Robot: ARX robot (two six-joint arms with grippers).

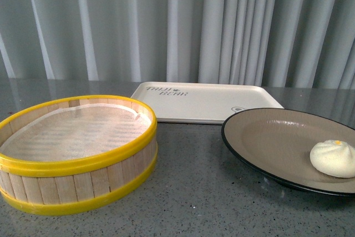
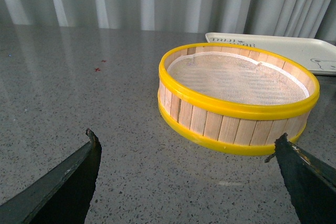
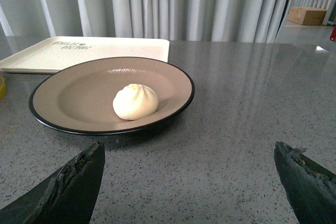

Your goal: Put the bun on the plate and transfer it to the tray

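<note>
Small cream-white pleated steamed bun [image 1: 333, 158] sits on the wide taupe plate with a black rim [image 1: 260, 137], off-centre toward its right side.

The plate stands on the grey speckled counter [image 1: 194, 203], just in front of the flat cream-white rectangular tray [image 1: 205, 101], which lies toward the counter's far edge. The yellow-rimmed wooden steamer basket [image 1: 77, 190] stands left of both. The left gripper [image 2: 186, 136] and right gripper [image 3: 189, 145] have their jaws wide apart, holding nothing.

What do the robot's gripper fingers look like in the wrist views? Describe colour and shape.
Both the left gripper and right gripper show only two dark, near-black fingers, wedge-shaped, tapering to points, with rough edges. No cables or markings show.
</note>
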